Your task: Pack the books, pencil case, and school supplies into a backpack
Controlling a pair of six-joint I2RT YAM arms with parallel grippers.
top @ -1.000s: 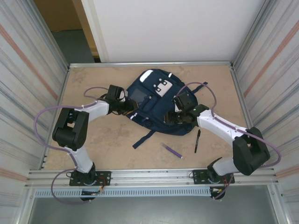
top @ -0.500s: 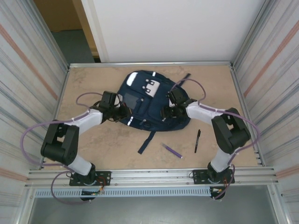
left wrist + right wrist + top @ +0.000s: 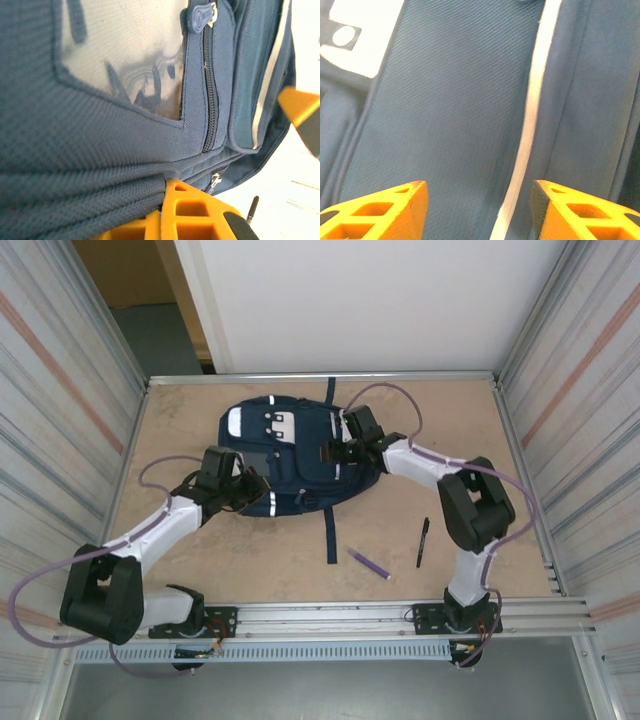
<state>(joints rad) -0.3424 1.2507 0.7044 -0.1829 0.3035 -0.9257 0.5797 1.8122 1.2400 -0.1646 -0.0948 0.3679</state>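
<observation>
The backpack point(image 3: 285, 455) lies front-up on the far middle of the counter point(image 3: 200, 540), top end pointing left, one strap point(image 3: 329, 535) trailing toward the near edge. It is navy fabric with white patches point(image 3: 283, 423) near the top, a thin pale stripe point(image 3: 527, 125) down the side panel and a shut zipper point(image 3: 207, 100) beside a grey front pocket. It looks soft and slack, so it will likely sag or slide unless it is pinned from two sides.

The left hand point(image 3: 258, 491) is at the near-left edge, clamped together on a fold of the backpack; the left wrist view shows the cloth bunched against one finger point(image 3: 190, 215). The right hand point(image 3: 335, 452) is at the right flank, its fingers point(image 3: 385, 210) apart with the stripe between them and nothing pinched, as it moves over the backpack.

The black pen point(image 3: 423, 541) and purple pen point(image 3: 370, 563) lie loose on the counter, near the right arm and well apart from the backpack.
</observation>
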